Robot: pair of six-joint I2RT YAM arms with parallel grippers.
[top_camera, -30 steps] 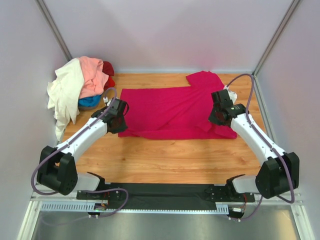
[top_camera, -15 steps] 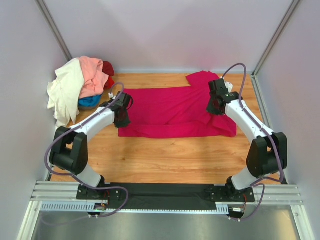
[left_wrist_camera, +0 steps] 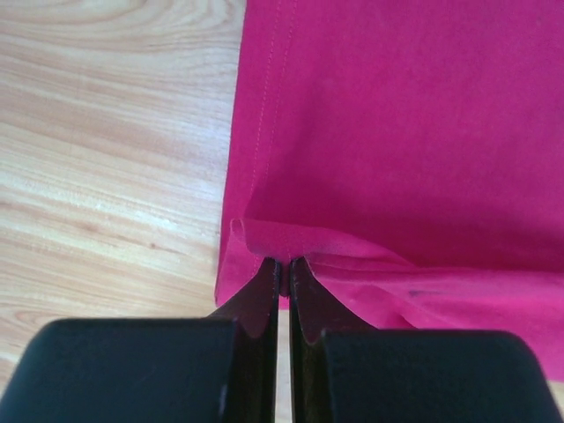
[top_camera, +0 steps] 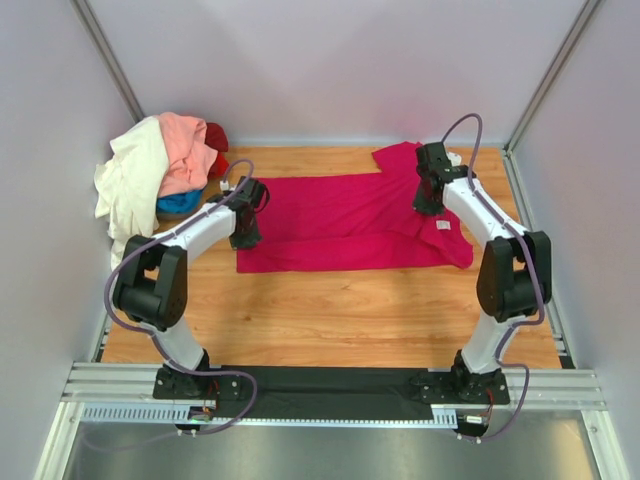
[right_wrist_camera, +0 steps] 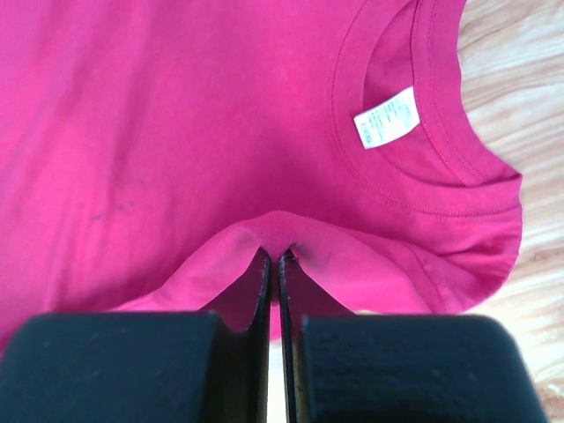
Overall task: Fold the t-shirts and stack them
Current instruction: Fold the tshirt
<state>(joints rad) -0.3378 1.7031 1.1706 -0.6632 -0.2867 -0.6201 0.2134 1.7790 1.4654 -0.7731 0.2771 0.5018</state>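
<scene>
One magenta t-shirt [top_camera: 340, 215], left gripper [left_wrist_camera: 284, 263] and right gripper [right_wrist_camera: 275, 256] both tight on it — four-shirt pile [top_camera: 160, 165] apart.

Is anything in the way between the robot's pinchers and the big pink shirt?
No. The left gripper is pinched shut on the edge of the pink shirt, the right gripper on a fold near its collar. The pile of other shirts sits in the far left corner.

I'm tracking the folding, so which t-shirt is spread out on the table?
The magenta t-shirt, spread across the middle; the other shirts are heaped in the far-left corner.
</scene>
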